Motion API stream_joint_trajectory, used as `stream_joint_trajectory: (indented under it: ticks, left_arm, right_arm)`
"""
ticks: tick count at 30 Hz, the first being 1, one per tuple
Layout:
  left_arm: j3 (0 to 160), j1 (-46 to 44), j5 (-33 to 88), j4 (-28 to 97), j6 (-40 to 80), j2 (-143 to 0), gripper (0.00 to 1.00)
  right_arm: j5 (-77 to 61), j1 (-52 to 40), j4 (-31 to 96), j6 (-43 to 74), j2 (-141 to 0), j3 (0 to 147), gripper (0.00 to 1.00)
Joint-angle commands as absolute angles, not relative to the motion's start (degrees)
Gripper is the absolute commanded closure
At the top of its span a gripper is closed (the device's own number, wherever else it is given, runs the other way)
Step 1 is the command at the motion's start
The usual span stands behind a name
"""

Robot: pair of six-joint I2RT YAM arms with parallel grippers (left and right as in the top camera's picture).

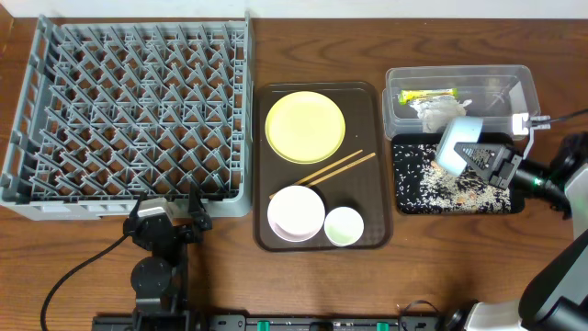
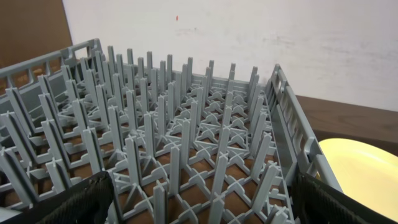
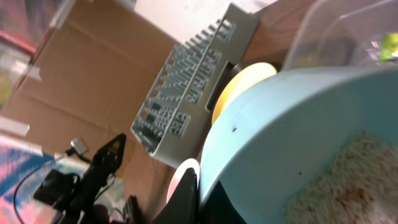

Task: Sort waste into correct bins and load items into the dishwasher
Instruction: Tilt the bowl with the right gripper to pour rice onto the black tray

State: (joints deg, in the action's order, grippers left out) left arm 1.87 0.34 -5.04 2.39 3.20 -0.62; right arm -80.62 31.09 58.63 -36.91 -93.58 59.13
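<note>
My right gripper is shut on the rim of the light blue bowl, which hangs tilted over the black tray. White rice scraps lie on that tray, and more cling inside the bowl. The clear tub behind it holds the green-and-yellow wrapper and crumpled paper. The yellow plate, chopsticks, white bowl and pale green cup sit on the brown tray. My left gripper stands open and empty at the grey dish rack's front edge.
The brown serving tray lies between the rack and the two bins. In the left wrist view the rack's upright pegs fill the space ahead of the open fingers. A cable runs along the table by the left arm's base.
</note>
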Motion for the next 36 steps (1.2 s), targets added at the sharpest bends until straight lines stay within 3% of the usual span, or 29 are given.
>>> stream_joint_trajectory:
  ticks: [1,21,36]
  left_arm:
    - [0.23,0.69,-5.32,3.73,3.51,-0.30,0.07]
    - [0.23,0.69,-5.32,3.73,3.51,-0.30,0.08]
    - [0.23,0.69,-5.32,3.73,3.51,-0.30,0.08]
  right_arm:
    - [-86.39,32.97,56.66,-37.78,-95.77,56.25,0.99]
    - [-89.41,35.24,53.63,-28.40,-98.41,54.00,0.99]
    - [-89.38,35.40,50.28,-11.62,-98.37,54.22,0.99]
